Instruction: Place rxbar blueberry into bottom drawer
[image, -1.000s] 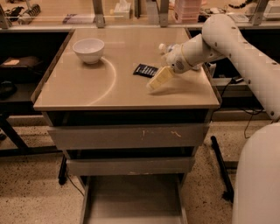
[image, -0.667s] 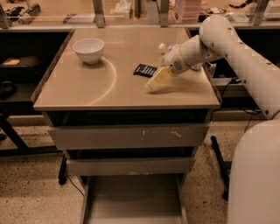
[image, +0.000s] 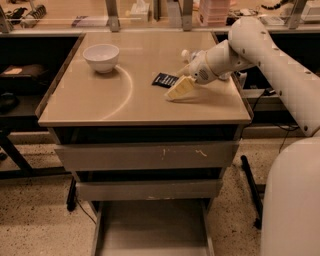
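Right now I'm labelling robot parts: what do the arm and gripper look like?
The arm is a smooth white shell of rounded tubular segments, no cables showing. The gripper, over the tabletop beside the rxbar blueberry, is pale cream and wedge-shaped.

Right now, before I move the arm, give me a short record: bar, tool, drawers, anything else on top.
rxbar blueberry: flat on the tabletop, right of centre, not lifted
tool: low over the tabletop, just right of the bar; contact unclear
bottom drawer: pulled out, floor visible
upper drawers: both shut
bowl: white, upright, back left
bottle: back right, mostly hidden behind the arm
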